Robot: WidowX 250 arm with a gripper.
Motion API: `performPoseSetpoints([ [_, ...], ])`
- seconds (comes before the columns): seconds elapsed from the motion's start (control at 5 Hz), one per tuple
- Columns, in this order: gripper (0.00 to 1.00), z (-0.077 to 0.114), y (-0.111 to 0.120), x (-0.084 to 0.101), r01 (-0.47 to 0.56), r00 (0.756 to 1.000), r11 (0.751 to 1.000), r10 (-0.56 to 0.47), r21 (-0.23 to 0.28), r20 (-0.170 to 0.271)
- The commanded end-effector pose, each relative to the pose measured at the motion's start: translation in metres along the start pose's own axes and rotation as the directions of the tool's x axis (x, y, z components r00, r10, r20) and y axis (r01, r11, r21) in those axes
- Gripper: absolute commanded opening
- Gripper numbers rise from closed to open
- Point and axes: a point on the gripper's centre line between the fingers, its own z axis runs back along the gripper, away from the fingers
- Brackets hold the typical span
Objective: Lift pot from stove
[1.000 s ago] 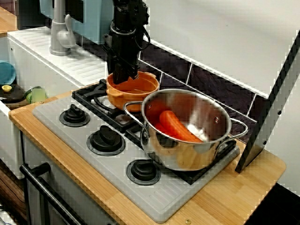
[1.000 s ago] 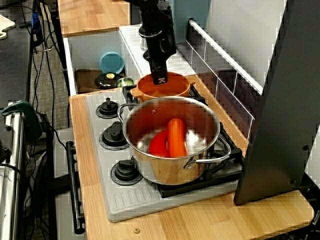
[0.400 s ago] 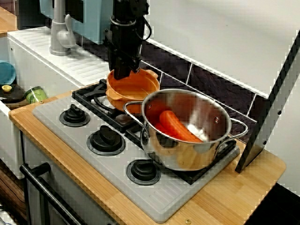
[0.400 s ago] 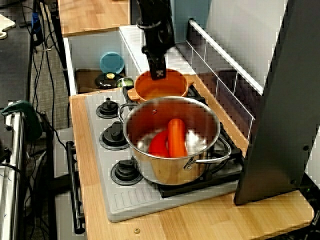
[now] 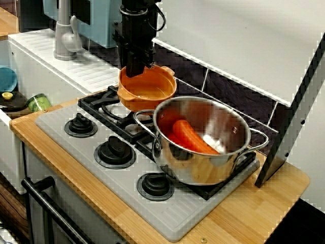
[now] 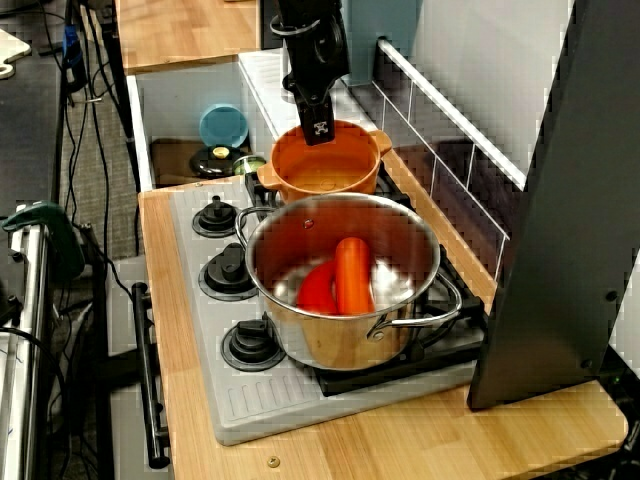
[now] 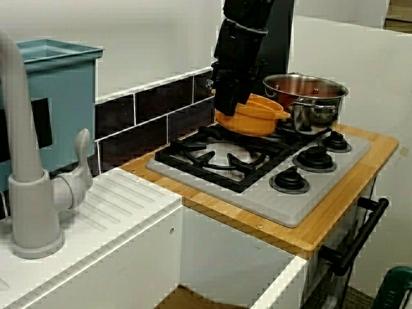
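Observation:
The small orange pot (image 5: pixel 148 89) hangs clear of the stove's black burner grate (image 5: pixel 112 113), slightly tilted, as the side view shows for the pot (image 7: pixel 255 116) above the grate (image 7: pixel 219 154). My black gripper (image 5: pixel 136 69) comes straight down from above and is shut on the pot's far-left rim; the gripper (image 6: pixel 319 130) has one finger inside the pot (image 6: pixel 327 168). The stove's grey ribbed panel (image 5: pixel 66 140) carries three black knobs (image 5: pixel 115 151).
A large steel pot (image 5: pixel 204 142) holding a carrot (image 5: pixel 192 135) stands on the right burner, right beside the orange pot. Dark tiled backsplash (image 5: pixel 228 86) lies behind. A grey faucet (image 5: pixel 63 30) and sink (image 6: pixel 215 135) sit to the left; a dark slanted panel (image 6: pixel 560 200) is at right.
The gripper has risen with the orange pot in its hold; the pot went from resting on the back burner grate to hanging above it, shifted slightly right.

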Motion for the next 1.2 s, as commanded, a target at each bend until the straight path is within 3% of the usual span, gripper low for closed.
performPoseSetpoints([
  [0.0, 0.00, 0.044, 0.004, 0.014, -0.007, 0.994, 1.000, 0.009, -0.014, 0.110],
  [0.6, 0.00, 0.069, 0.001, 0.019, -0.009, 0.991, 0.998, 0.018, -0.069, 0.135],
  [1.0, 0.00, 0.076, -0.002, 0.020, -0.004, 0.991, 0.997, 0.015, -0.082, 0.136],
])
